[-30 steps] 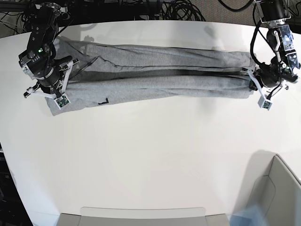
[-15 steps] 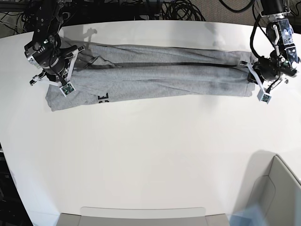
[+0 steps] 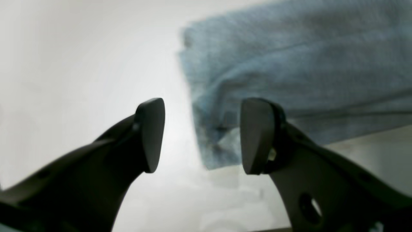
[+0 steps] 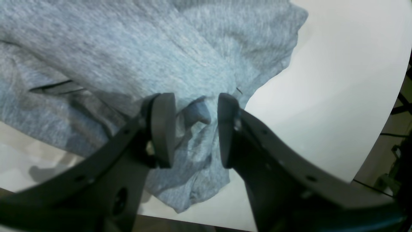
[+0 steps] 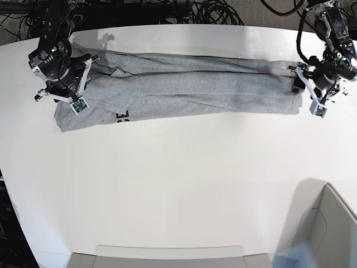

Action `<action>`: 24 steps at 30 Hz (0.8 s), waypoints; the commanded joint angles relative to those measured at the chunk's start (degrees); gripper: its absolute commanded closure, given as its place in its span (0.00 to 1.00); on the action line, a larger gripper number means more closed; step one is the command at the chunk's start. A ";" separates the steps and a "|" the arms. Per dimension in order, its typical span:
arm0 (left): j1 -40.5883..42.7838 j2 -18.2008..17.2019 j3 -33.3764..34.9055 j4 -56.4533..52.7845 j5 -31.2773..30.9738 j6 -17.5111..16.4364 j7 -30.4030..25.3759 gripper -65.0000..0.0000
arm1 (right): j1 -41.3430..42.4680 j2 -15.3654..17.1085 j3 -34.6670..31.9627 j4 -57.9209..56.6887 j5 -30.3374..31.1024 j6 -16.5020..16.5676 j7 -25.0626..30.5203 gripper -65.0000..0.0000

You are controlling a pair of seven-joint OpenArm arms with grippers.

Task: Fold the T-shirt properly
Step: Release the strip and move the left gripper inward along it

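T-shirt [image 5: 184, 86] lies on the white table [image 5: 178, 184] toward its far edge, folded into a long narrow band whose long axis runs side to side across the base view, with a scrap of black lettering [image 5: 122, 115] showing on the near edge toward the end by the right gripper. Right gripper [image 4: 196, 129] sits at that end, jaws part-spread with a bunched fold of grey cloth between them, though firm contact cannot be told. Left gripper [image 3: 199, 135] hangs at the opposite end, jaws released and wide, the shirt's corner visible behind the gap, blurred.
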 commanded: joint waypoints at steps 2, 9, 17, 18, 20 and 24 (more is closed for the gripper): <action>-2.32 -1.33 -0.53 -1.14 0.06 0.21 2.07 0.44 | 0.68 0.61 0.14 0.83 -0.01 0.55 0.39 0.66; -7.86 -0.98 -0.09 -14.33 0.23 0.21 3.12 0.44 | 0.50 0.87 0.14 0.83 -0.01 0.55 0.39 0.66; -8.30 -0.89 4.13 -21.45 0.06 0.21 1.81 0.44 | 0.68 0.87 0.14 0.74 -0.01 0.55 0.39 0.66; -8.38 -0.89 5.19 -23.38 0.06 0.21 1.01 0.44 | 0.68 0.87 0.14 0.74 -0.01 0.55 0.39 0.66; -8.38 -0.89 7.21 -27.25 -0.03 0.21 -0.92 0.44 | 0.77 0.87 0.14 0.74 -0.01 0.55 0.39 0.66; -8.03 -0.89 8.18 -30.85 -0.03 0.21 -1.27 0.46 | 0.85 0.87 0.05 0.74 -0.01 0.55 0.39 0.66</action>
